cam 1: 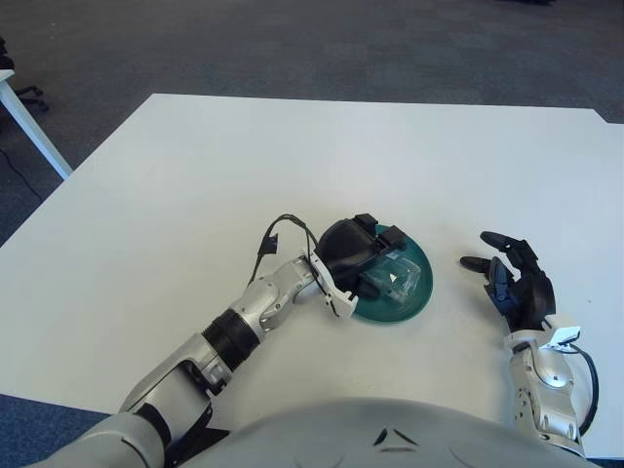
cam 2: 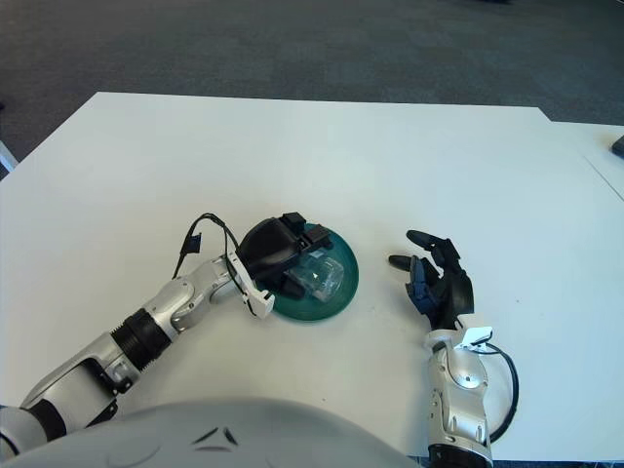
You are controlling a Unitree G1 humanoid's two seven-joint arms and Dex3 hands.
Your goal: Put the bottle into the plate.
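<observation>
A clear plastic bottle lies on its side inside a teal plate near the middle of the white table. My left hand reaches over the plate's left side, its black fingers curled around the bottle. In the right eye view the bottle and the plate show the same way. My right hand is to the right of the plate, apart from it, with its fingers spread and holding nothing.
The white table's far edge meets dark grey carpet. A white table leg shows at the far left. A second white surface adjoins the table on the right.
</observation>
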